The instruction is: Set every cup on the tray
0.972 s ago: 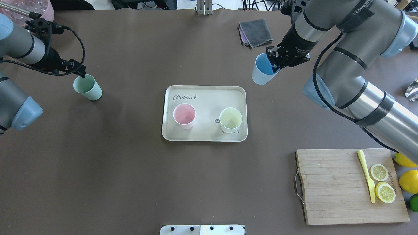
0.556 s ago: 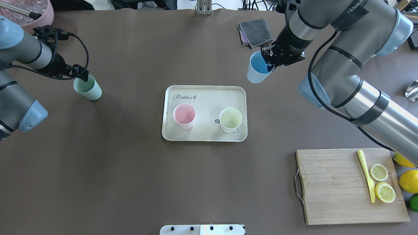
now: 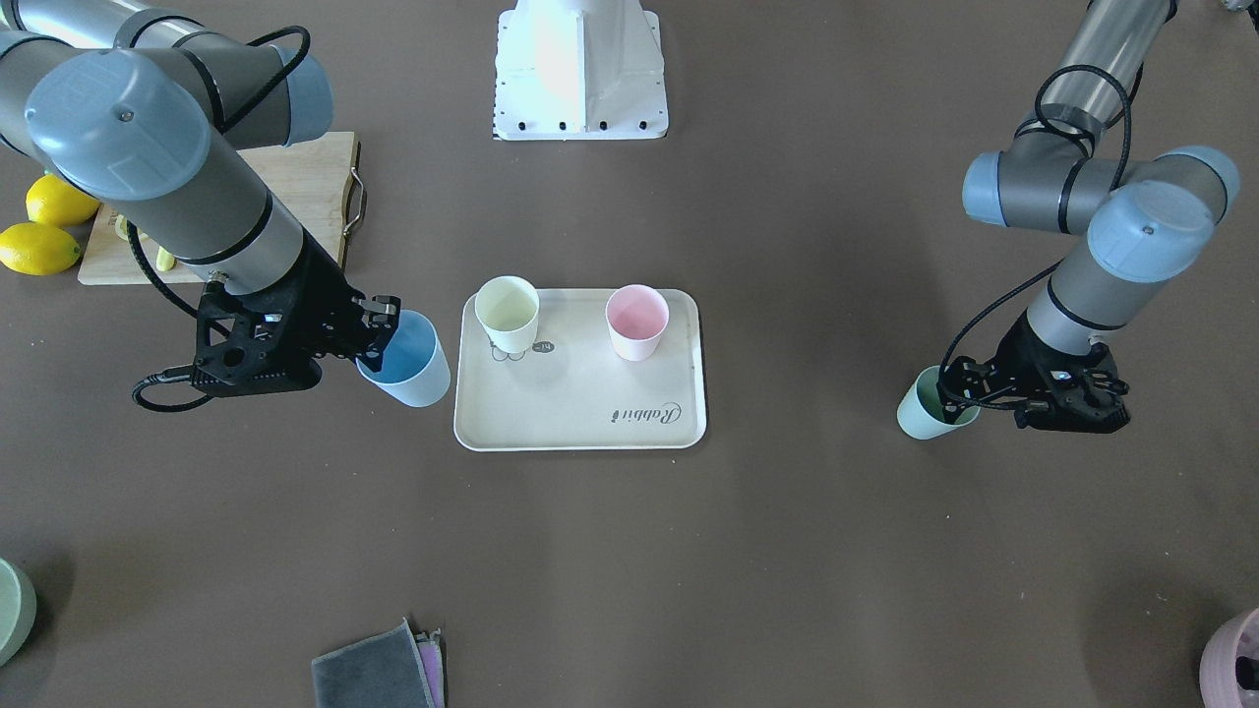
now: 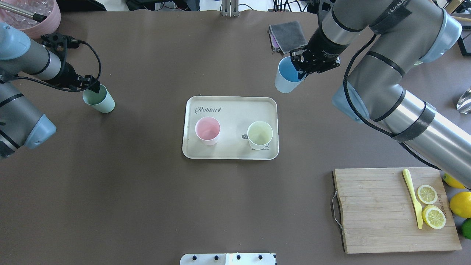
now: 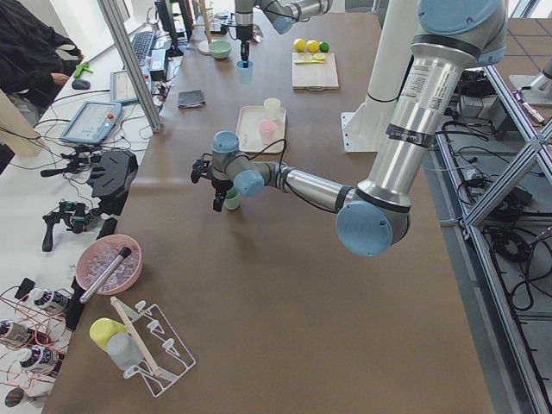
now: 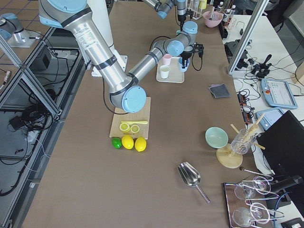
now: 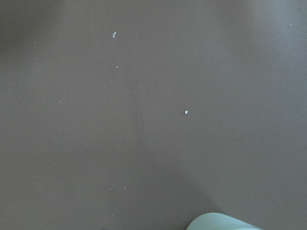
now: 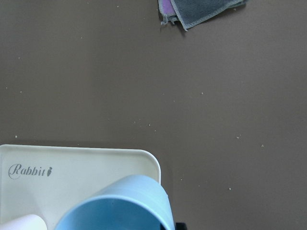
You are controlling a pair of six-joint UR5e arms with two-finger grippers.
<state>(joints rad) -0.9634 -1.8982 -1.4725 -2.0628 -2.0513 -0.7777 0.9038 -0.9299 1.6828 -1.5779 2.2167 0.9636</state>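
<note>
Cups: two on the tray (image 4: 230, 106), two off it, one by each pair of my fingers.
On the tray the pink cup (image 4: 207, 130) and the yellow cup (image 4: 259, 134) stand upright, apart. My right fingers (image 4: 298, 66) are clamped over the rim of the blue cup (image 4: 285, 82), held tilted just past the tray's far right corner. The mint green cup (image 4: 100, 100) stands on the worktop (image 4: 147, 191), well left of the tray; my left fingers (image 4: 92, 85) are at its rim, gripping or not I cannot tell.
</note>
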